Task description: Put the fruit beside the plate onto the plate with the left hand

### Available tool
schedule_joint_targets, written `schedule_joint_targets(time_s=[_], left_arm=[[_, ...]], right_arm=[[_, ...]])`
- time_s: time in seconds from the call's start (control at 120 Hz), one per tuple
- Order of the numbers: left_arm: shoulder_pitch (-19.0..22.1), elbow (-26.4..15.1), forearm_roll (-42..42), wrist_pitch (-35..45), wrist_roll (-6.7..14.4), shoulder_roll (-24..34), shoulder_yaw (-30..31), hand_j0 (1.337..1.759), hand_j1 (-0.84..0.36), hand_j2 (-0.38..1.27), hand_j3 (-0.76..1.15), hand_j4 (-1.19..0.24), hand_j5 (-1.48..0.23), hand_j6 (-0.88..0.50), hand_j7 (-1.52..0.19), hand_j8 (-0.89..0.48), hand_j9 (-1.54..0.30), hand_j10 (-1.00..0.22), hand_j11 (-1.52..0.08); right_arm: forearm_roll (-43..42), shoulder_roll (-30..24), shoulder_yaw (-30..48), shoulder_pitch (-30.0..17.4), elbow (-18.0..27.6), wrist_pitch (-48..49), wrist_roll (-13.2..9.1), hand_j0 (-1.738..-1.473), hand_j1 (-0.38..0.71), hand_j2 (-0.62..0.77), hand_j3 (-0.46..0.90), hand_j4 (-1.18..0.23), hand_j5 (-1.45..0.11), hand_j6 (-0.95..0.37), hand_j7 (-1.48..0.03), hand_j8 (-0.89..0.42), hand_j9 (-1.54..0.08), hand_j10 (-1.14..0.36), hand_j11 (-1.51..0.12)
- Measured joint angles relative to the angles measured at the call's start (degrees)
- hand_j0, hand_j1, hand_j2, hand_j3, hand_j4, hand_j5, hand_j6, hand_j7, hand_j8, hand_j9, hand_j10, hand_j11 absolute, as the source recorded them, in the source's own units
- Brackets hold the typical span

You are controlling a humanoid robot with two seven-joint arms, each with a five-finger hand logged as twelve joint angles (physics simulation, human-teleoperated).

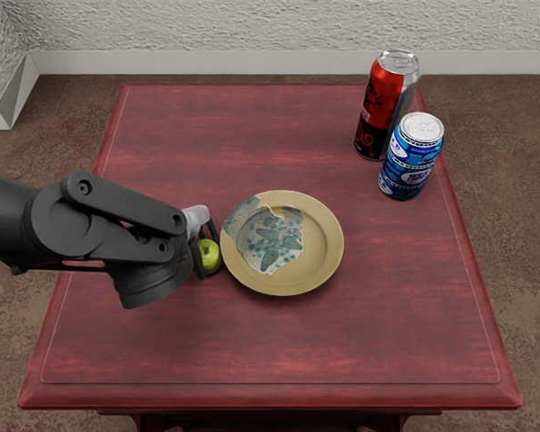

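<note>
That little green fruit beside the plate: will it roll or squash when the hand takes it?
The green fruit looks round, so a nudge would probably roll it, though the plate rim beside it may stop it. It is small next to the left hand, so likely light.

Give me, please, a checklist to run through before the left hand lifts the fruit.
1. Left hand at the fruit: ok, it is right up against it.
2. Grasp secure: cannot tell, the hand hides much of the fruit.
3. Fruit on the plate: not ok, it lies on the table beside the plate's left rim.
4. Path to the plate: ok, nothing stands between fruit and rim.
5. Red can and blue can out of the way: ok, both stand upright at the far right, apart from the plate.
6. Right hand: cannot tell, it is out of view.
</note>
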Motion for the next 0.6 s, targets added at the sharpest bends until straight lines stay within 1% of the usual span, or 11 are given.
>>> schedule_joint_targets(time_s=[0.05,0.108,0.2,0.408,0.417,0.425,0.458,0.483,0.542,0.575,0.6], left_arm=[[0.00,-0.01,-0.01,-0.03,0.01,-0.01,0.00,1.653,-0.30,0.16,0.00,-0.55,-0.82,-0.42,-0.81,-0.48,-0.80,-0.59,-0.80],[0.00,0.00,-0.04,-0.02,-0.01,-0.01,-0.01,1.653,-0.31,0.24,0.00,-0.56,-0.85,-0.42,-0.85,-0.49,-0.84,-0.62,-0.84],[0.00,-0.01,0.04,-0.06,-0.03,-0.01,0.00,1.653,-0.31,0.29,0.00,-0.57,-0.93,-0.40,-0.92,-0.48,-0.92,-0.67,-0.92],[0.07,0.04,0.45,-0.26,0.02,0.32,0.07,1.650,-0.35,0.60,0.00,-0.58,-1.10,-0.38,-1.10,-0.46,-1.08,-0.79,-1.08],[0.04,0.04,0.46,-0.28,0.02,0.37,0.08,1.650,-0.34,0.61,0.00,-0.58,-1.11,-0.38,-1.11,-0.47,-1.08,-0.79,-1.08],[0.02,0.04,0.50,-0.25,0.03,0.43,0.09,1.650,-0.34,0.62,0.00,-0.58,-1.10,-0.39,-1.10,-0.50,-1.09,-0.79,-1.09],[0.00,0.02,0.55,-0.28,0.01,0.65,0.17,1.649,-0.29,0.57,0.00,-0.61,-1.11,-0.41,-1.11,-0.53,-1.10,-0.80,-1.10],[0.00,0.03,0.57,-0.30,0.00,0.84,0.25,1.650,-0.28,0.58,0.00,-0.63,-1.12,-0.43,-1.12,-0.55,-1.11,-0.81,-1.11],[0.00,0.03,0.69,-0.35,0.02,1.16,0.45,1.649,-0.25,0.54,0.00,-0.64,-1.14,-0.44,-1.14,-0.60,-1.12,-0.82,-1.12],[0.00,0.02,0.71,-0.40,0.02,1.39,0.53,1.649,-0.25,0.57,0.00,-0.64,-1.16,-0.44,-1.15,-0.61,-1.13,-0.82,-1.13],[-0.04,0.01,0.69,-0.40,0.02,1.63,0.58,1.649,-0.25,0.55,0.00,-0.64,-1.16,-0.46,-1.15,-0.62,-1.14,-0.82,-1.14]], right_arm=[[0.00,0.00,0.00,0.00,0.00,0.00,0.00,-1.658,-0.33,0.00,0.00,-0.02,-0.02,-0.02,-0.02,-0.02,-0.02,-0.02,-0.02],[0.00,0.00,0.00,0.00,0.00,0.00,0.00,-1.658,-0.33,0.00,0.00,-0.02,-0.02,-0.02,-0.02,-0.02,-0.02,-0.02,-0.02],[0.00,0.00,0.00,0.00,0.00,0.00,0.00,-1.658,-0.33,0.00,0.00,-0.02,-0.02,-0.02,-0.02,-0.02,-0.02,-0.02,-0.02],[0.00,0.00,0.00,0.00,0.01,0.00,0.00,-1.658,-0.33,0.00,0.00,-0.02,-0.02,-0.02,-0.02,-0.02,-0.02,-0.02,-0.02],[0.00,0.00,0.00,0.00,0.01,0.00,0.00,-1.658,-0.33,0.00,0.00,-0.02,-0.02,-0.02,-0.02,-0.02,-0.02,-0.02,-0.02],[0.00,0.00,0.00,0.00,0.01,0.00,0.00,-1.658,-0.33,0.00,0.00,-0.02,-0.02,-0.02,-0.02,-0.02,-0.02,-0.02,-0.02],[0.00,0.00,0.00,0.00,0.00,0.00,0.00,-1.658,-0.33,0.00,0.00,-0.02,-0.02,-0.02,-0.02,-0.02,-0.02,-0.02,-0.02],[0.00,0.00,0.00,0.00,0.00,0.00,0.00,-1.658,-0.33,0.00,0.00,-0.02,-0.02,-0.02,-0.02,-0.02,-0.02,-0.02,-0.02],[0.00,0.00,0.00,0.00,0.00,0.00,0.00,-1.658,-0.33,0.00,0.00,-0.02,-0.02,-0.02,-0.02,-0.02,-0.02,-0.02,-0.02],[0.00,0.00,0.00,0.00,0.00,0.00,0.00,-1.658,-0.33,0.00,0.00,-0.02,-0.02,-0.02,-0.02,-0.02,-0.02,-0.02,-0.02],[0.00,0.00,0.00,0.00,0.00,0.00,0.00,-1.658,-0.33,0.00,0.00,-0.02,-0.02,-0.02,-0.02,-0.02,-0.02,-0.02,-0.02]])
